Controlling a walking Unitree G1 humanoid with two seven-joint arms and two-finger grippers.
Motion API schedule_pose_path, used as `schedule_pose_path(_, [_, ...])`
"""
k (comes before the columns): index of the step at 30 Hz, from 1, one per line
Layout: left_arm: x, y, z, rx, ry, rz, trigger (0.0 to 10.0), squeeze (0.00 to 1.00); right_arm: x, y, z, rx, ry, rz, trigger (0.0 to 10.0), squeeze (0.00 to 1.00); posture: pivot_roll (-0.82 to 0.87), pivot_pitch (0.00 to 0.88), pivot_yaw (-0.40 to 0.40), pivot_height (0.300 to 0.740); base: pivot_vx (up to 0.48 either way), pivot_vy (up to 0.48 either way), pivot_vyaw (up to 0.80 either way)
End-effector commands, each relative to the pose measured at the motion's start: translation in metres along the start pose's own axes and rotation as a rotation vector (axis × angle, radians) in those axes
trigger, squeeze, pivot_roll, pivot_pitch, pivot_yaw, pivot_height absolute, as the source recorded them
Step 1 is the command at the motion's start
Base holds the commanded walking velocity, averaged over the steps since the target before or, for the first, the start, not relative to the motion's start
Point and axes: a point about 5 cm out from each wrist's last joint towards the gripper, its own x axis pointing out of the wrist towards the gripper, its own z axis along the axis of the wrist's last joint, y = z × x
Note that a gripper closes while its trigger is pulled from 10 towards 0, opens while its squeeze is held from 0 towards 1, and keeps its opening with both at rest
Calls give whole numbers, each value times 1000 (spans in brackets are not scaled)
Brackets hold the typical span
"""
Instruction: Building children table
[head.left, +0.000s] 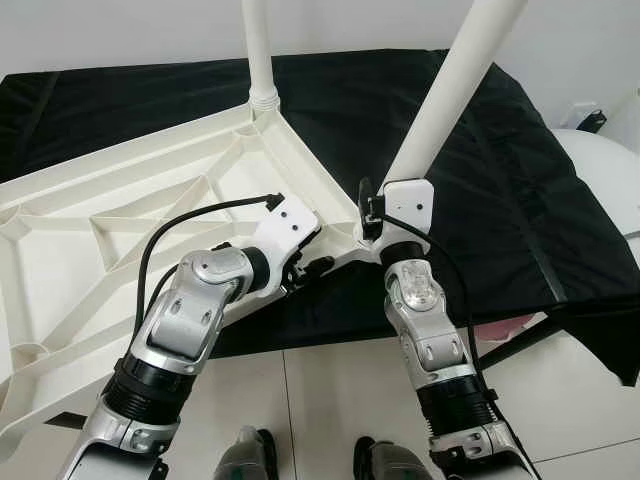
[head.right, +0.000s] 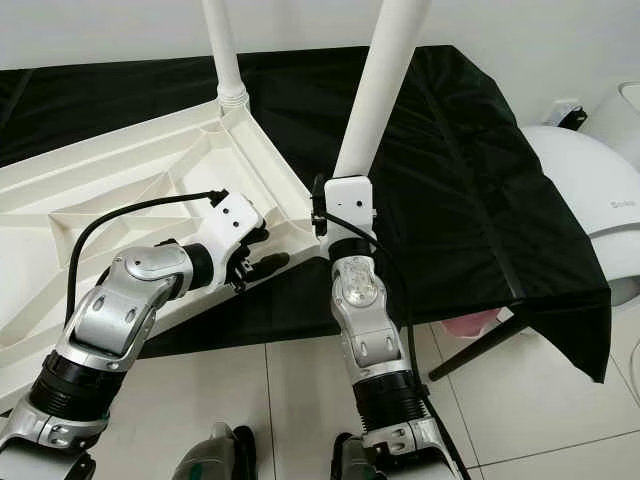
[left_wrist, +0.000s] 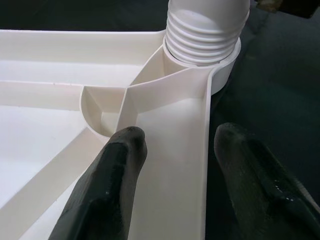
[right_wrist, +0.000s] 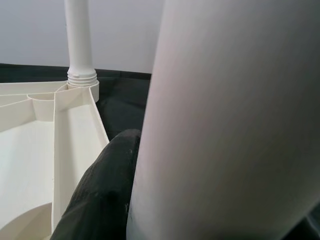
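The white plastic table top (head.left: 100, 250) lies upside down, ribs up, on a black cloth. One white leg (head.left: 258, 50) stands upright in the far corner socket. A second white leg (head.left: 450, 90) leans to the right out of the near corner. My right gripper (head.left: 372, 215) is shut on this leg just above the corner; one finger (right_wrist: 105, 185) presses against the leg (right_wrist: 225, 125). My left gripper (head.left: 315, 268) is open at the near rim beside that corner. Its fingers (left_wrist: 125, 150) straddle the rim channel, facing the leg's threaded end (left_wrist: 205, 30) seated in its socket.
The black cloth (head.left: 500, 200) covers a low stand whose dark leg (head.right: 480, 345) slants to the tiled floor (head.left: 330, 400). A white rounded appliance (head.right: 585, 190) stands at the right. Something pink (head.right: 470, 322) sits under the cloth edge. The table top overhangs the stand at the left.
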Motion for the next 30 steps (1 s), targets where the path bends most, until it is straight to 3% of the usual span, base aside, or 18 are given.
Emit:
schedule_pose_path(1, [0, 2, 0, 1, 4, 44, 10000, 0, 1, -8, -4, -1, 20, -28, 10000, 0, -87, 166, 13, 740, 0, 0, 0])
schedule_pose_path(14, [-3, 1, 0, 17, -8, 30, 10000, 0, 17, -29, 17, 48, -66, 40, 10000, 0, -81, 153, 14, 740, 0, 0, 0])
schedule_pose_path(30, [1, -2, 4, 26, -24, 18, 10000, 0, 24, -35, 30, 137, -118, 156, 10000, 0, -81, 144, 13, 740, 0, 0, 0])
